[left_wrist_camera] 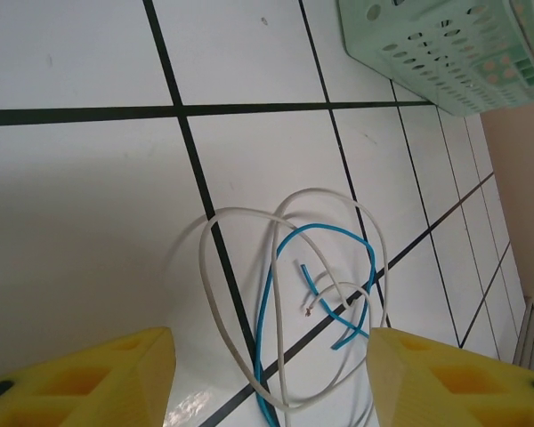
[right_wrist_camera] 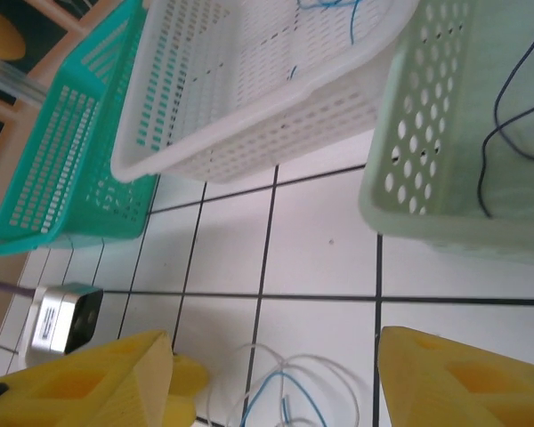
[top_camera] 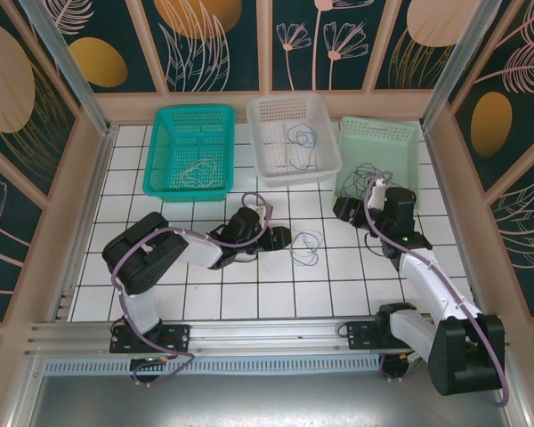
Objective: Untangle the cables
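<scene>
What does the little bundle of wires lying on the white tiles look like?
The bundle is two thin, bendy strands, a grey-white wire and a blue wire, looped through each other. It lies flat and loose on the tiled table, crossing black grid lines. Short cut ends show in the middle, one with a bare tip. Nothing grips it.

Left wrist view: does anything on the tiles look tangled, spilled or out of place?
Yes. A white cable and a blue cable lie looped through each other on the tiles. They sit outside the pale green basket, just ahead of the open left gripper.
</scene>
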Motion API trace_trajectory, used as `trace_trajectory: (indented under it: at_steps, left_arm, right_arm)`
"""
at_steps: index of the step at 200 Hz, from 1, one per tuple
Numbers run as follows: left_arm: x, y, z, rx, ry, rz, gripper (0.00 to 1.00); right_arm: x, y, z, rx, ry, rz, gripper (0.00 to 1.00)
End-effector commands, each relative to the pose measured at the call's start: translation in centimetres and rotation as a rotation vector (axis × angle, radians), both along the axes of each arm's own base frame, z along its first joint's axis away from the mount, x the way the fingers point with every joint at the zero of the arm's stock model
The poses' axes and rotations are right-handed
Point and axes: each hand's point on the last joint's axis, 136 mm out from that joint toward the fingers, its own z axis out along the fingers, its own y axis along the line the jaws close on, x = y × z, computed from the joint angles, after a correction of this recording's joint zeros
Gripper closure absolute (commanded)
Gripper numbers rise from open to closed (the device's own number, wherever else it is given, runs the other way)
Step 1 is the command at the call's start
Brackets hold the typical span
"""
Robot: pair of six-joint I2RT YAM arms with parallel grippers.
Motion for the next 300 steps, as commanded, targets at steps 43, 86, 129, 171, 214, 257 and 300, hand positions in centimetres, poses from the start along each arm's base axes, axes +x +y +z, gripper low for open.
trace_trajectory:
  at_steps: [43, 86, 129, 171, 214, 257, 300]
  left_arm:
    - [-0.3, -0.8, -2.8, 0.025, 0.083, -0.021, 0.62]
    - [-0.2, -1.1, -2.5, 0.031, 0.064, -0.040, 0.86]
    - [0.2, -1.1, -1.0, 0.023, 0.000, -0.046, 1.00]
    - [0.7, 0.4, 2.3, 0.038, -0.131, -0.010, 1.00]
    - [1.6, 1.7, 7.0, 0.084, -0.291, 0.014, 1.00]
    - [1.5, 2.1, 9.7, 0.079, -0.357, 0.006, 1.00]
    - [1.6, 3.3, 10.9, 0.092, -0.397, 0.052, 1.00]
  right_arm:
    - [-0.8, 0.4, -1.1, -0.030, -0.030, 0.015, 0.37]
    - [-0.6, 0.3, -0.9, -0.032, -0.041, 0.007, 0.36]
    - [-0.9, 0.2, -1.5, -0.026, -0.015, 0.000, 0.36]
    - [-2.5, 2.3, -2.7, 0.001, -0.003, 0.090, 0.39]
    - [-4.0, 5.0, -3.1, -0.057, -0.034, 0.197, 0.43]
    - [-3.4, 5.2, -2.9, -0.057, -0.073, 0.181, 0.45]
    - [-2.4, 4.3, -5.3, -0.113, 0.041, 0.101, 0.48]
